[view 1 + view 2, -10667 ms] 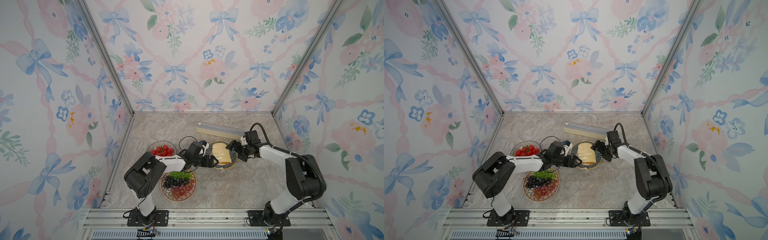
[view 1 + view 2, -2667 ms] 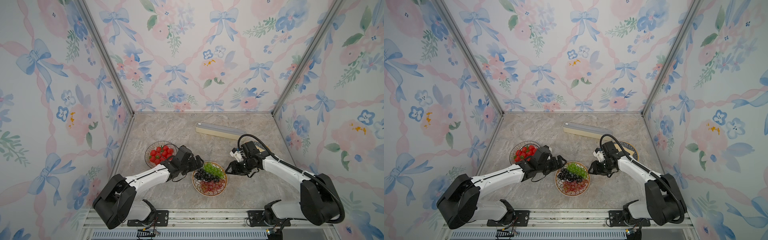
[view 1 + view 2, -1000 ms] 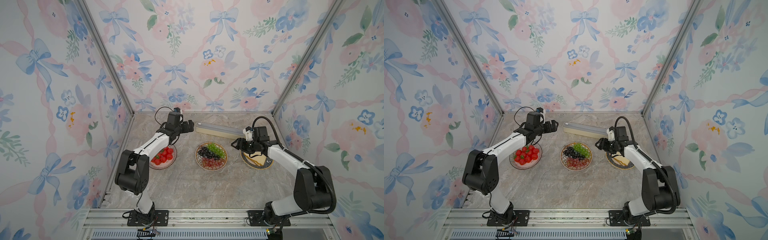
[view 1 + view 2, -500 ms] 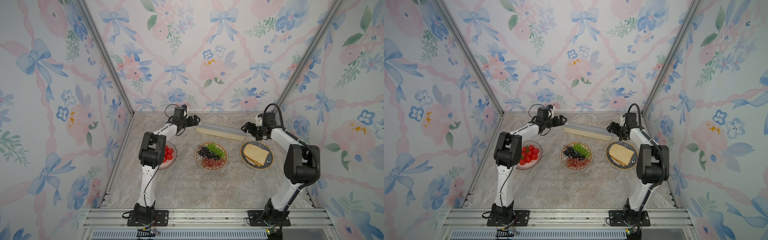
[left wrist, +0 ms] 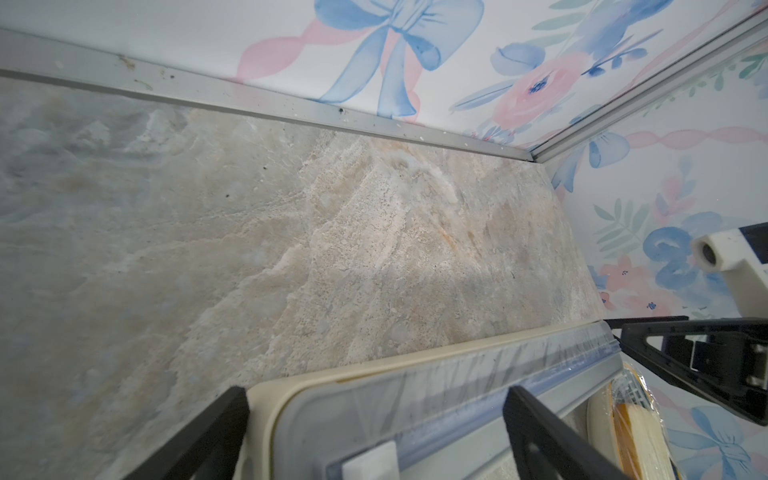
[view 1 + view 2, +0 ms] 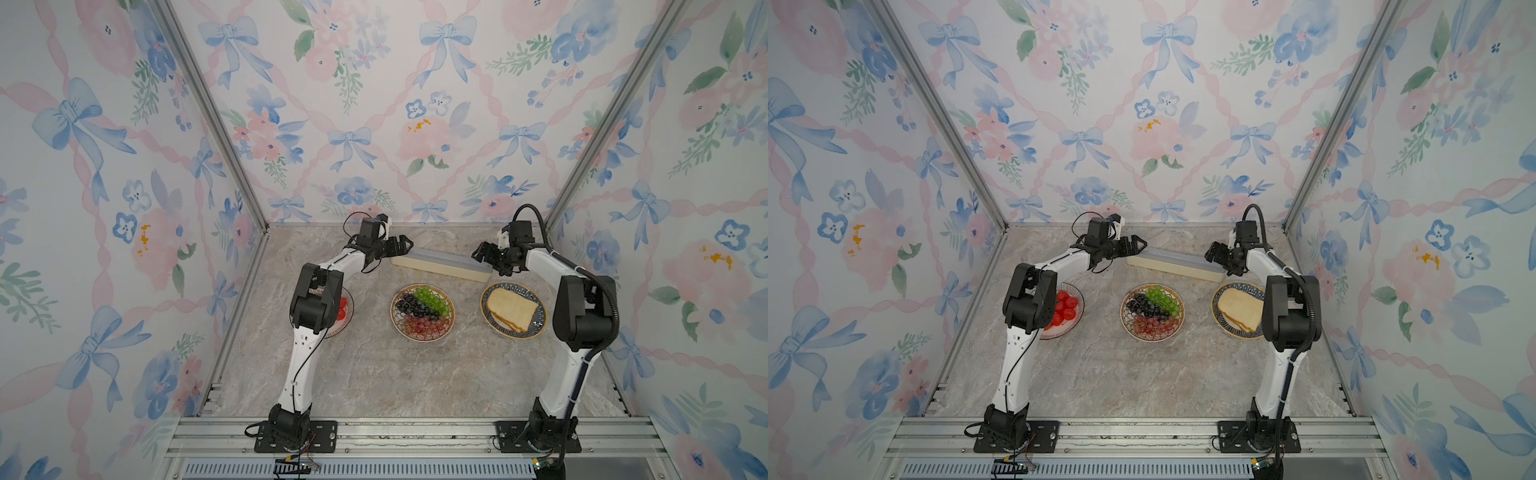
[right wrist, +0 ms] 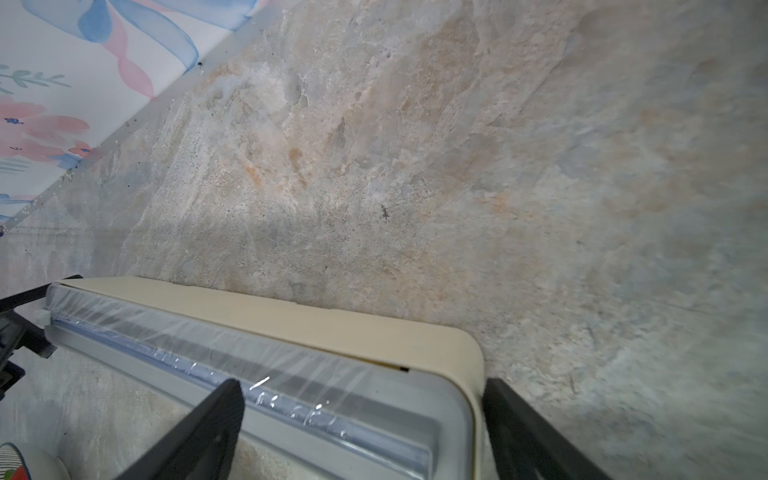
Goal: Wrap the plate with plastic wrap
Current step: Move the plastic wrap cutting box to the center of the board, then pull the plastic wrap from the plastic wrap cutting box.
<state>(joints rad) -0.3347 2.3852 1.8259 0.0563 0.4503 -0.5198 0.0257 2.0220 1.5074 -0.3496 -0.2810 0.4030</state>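
Plastic wrap: thin clear film (image 7: 270, 365), seen crinkled along the grey lid of the long cream box (image 6: 440, 262).
Place: the box lies at the back of the bench (image 6: 415, 382), behind the plate of grapes (image 6: 392, 311).
Handling: the film is judged light, soft and clinging, easily torn; the box is judged stiff and light.
Hold: the box is best taken at its ends, the film at its free edge.
Left fingers (image 5: 208, 436): apart, set around one box end.
Right fingers (image 7: 208, 428): apart, around the other end.

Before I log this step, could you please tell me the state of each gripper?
Left gripper: open, at one end of the wrap box.
Right gripper: open, at its other end.
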